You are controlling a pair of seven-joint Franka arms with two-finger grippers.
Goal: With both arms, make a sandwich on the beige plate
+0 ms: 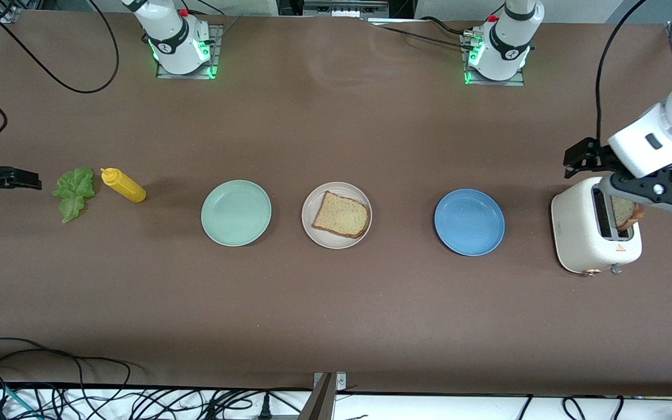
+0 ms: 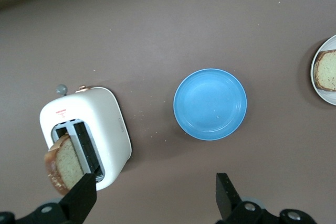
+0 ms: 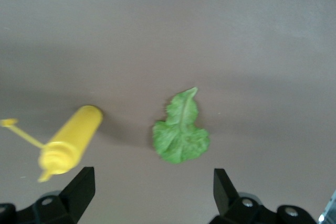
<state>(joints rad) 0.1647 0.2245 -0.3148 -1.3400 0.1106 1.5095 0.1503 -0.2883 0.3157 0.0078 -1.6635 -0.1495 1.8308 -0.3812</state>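
The beige plate [image 1: 327, 241] sits mid-table with one slice of brown bread [image 1: 340, 214] lying on it. A second slice [image 1: 627, 213] stands in a slot of the white toaster [image 1: 587, 233] at the left arm's end. A green lettuce leaf [image 1: 73, 191] lies at the right arm's end. My left gripper [image 1: 582, 158] hangs open by the toaster, holding nothing. In the left wrist view, one left finger [image 2: 84, 192] overlaps the toaster [image 2: 100, 124] beside the slice [image 2: 65, 163]. My right gripper [image 1: 18, 178] is open and empty, just short of the lettuce [image 3: 181, 129].
A yellow squeeze bottle [image 1: 123, 185] lies beside the lettuce. A mint-green plate [image 1: 235, 212] and a blue plate [image 1: 469, 221] flank the beige plate. Cables hang along the table edge nearest the front camera.
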